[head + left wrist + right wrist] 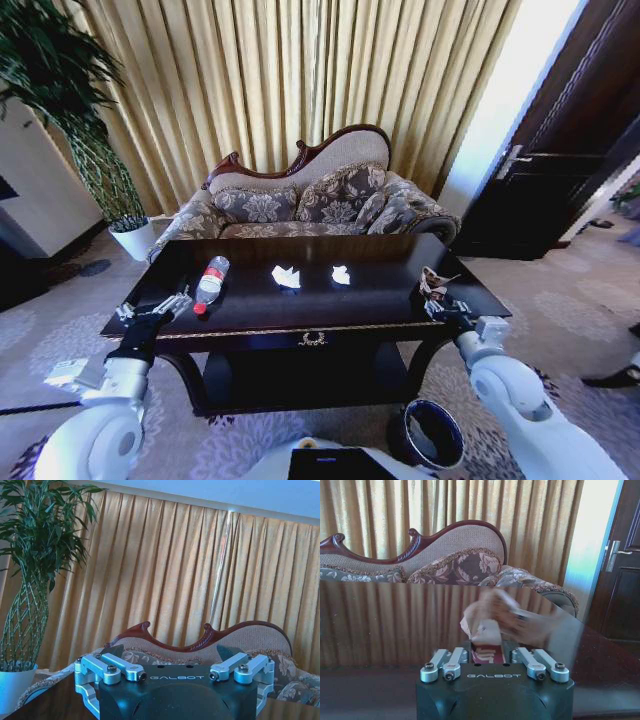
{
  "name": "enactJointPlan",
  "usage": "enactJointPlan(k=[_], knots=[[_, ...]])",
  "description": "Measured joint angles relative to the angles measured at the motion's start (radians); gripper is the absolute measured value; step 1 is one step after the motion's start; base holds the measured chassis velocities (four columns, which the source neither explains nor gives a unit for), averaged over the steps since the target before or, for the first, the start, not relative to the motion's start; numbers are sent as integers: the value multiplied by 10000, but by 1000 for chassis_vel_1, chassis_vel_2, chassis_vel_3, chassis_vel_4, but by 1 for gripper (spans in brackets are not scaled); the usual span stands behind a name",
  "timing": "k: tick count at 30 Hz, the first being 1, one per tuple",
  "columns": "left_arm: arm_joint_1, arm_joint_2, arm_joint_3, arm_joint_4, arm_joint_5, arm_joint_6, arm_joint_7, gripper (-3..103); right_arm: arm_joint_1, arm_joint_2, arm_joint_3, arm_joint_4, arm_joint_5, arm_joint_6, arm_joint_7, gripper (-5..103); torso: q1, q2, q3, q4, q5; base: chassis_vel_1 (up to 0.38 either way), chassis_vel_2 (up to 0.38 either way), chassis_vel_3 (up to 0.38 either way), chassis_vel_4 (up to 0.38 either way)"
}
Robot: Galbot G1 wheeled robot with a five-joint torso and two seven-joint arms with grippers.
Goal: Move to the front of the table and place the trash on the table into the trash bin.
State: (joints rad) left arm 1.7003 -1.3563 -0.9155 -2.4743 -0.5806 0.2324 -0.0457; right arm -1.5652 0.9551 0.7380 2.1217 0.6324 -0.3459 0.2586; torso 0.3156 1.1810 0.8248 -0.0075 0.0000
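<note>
The dark glossy table (380, 300) stands right before me. On it lie a clear bottle (210, 283) with a red label and cap at the left, and two crumpled white paper wads (286, 277) (341, 274) near the middle. My left gripper (172, 303) (170, 651) hovers open at the table's front left edge, just short of the bottle. At the front right my right gripper (437, 297) (491, 645) is closing on a third paper wad (433, 281) (490, 622). The trash bin (428, 432) stands on the carpet below the table's right front corner.
A patterned sofa (300, 205) stands behind the table, before gold curtains. A potted plant in a white pot (133, 238) is at the back left. A dark door (560, 170) is at the right. The table has a lower shelf (300, 375).
</note>
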Motion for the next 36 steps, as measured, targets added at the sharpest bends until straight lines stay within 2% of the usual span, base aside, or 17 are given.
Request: enactJointPlan(k=[3,6,8,11,18,25,28,36], knots=[[15,8,-17,0,3,-44,0,100,-20,0,8,-6,-44,74,-20,24,0,0,0,0,0,0,0,0,0],[19,23,-31,4,4,-71,1,100,-22,0,9,-12,-66,102,-33,18,0,0,0,1,0,0,0,0,0],[17,33,-35,19,5,-104,3,100,-37,0,11,-15,-99,138,-50,7,0,0,0,0,0,0,0,0,0],[16,31,-34,28,6,-119,5,100,-61,14,14,-13,-124,167,-53,1,0,0,0,0,0,0,0,0,0],[-9,33,-4,53,13,-145,14,100,-136,66,49,84,-224,403,-58,0,0,0,0,0,0,0,0,0,0],[-44,65,-4,68,6,-178,17,100,-120,263,137,504,-86,1021,-40,0,0,0,0,1,0,0,0,0,0],[-71,67,-5,94,-37,-273,18,100,-336,426,318,1190,-2,1392,-48,0,0,0,0,0,-1,0,0,0,0],[-142,73,-10,173,-48,-391,83,100,-982,778,714,2794,-75,1499,-72,0,0,1,-1,-1,-3,0,0,0,0]])
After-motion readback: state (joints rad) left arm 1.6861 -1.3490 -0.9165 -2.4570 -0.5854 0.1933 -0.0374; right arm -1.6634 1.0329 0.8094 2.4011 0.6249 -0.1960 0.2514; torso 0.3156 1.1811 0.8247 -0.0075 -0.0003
